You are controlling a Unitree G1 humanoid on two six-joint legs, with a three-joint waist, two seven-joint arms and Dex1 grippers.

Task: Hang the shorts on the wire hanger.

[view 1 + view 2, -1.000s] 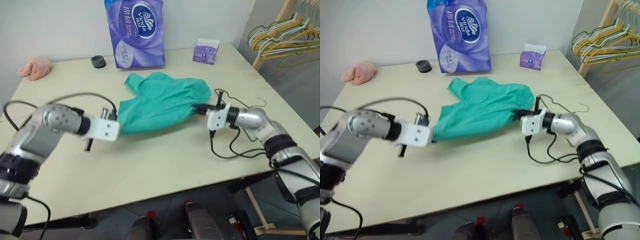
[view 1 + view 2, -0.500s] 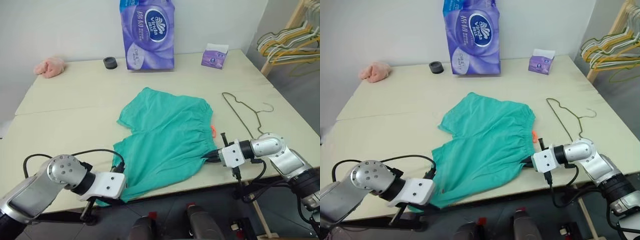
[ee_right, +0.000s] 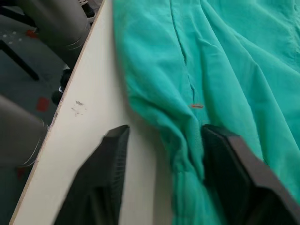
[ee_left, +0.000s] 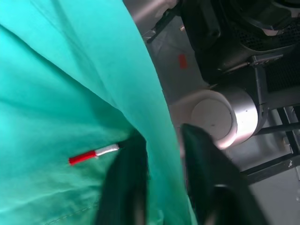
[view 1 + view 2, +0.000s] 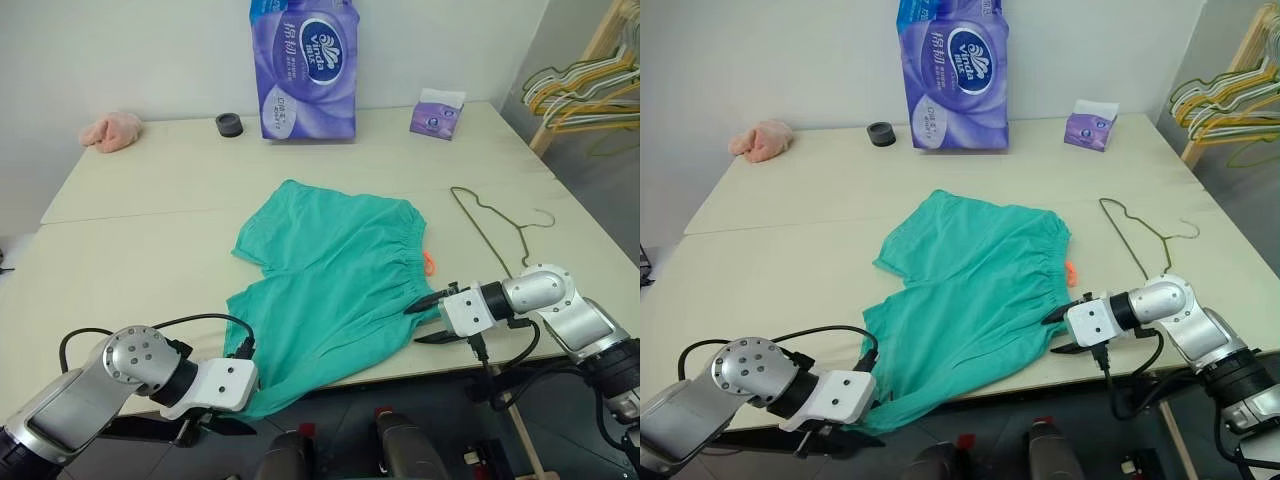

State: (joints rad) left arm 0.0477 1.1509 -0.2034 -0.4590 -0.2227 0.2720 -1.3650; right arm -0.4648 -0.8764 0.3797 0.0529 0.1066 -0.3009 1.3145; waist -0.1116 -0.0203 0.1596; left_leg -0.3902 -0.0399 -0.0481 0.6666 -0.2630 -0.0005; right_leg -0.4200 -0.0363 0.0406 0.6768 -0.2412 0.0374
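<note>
The teal shorts [image 5: 335, 280] lie spread flat on the table, waistband toward the right, with one leg hem hanging over the front edge. An orange tag [image 5: 428, 262] sticks out at the waist. My left gripper [image 4: 163, 140] is open at that hanging hem, a strip of fabric lying between its fingers beside the white-red label [image 4: 93, 154]. At the waistband's near corner my right gripper [image 5: 425, 320] stands open, fingers spread on either side of the folded fabric [image 3: 183, 140]. The wire hanger [image 5: 490, 225] lies flat on the table just right of the shorts, untouched.
A tall purple tissue pack [image 5: 305, 65], a small purple tissue box [image 5: 437, 112], a black roll [image 5: 229, 124] and a pink cloth lump [image 5: 112, 131] sit along the back of the table. A rack of hangers [image 5: 585, 80] stands at the far right.
The shorts went from a bunched stretch at mid-table to lying flat near the front edge. Both grippers, shut on the fabric half a second ago, now have their fingers apart.
</note>
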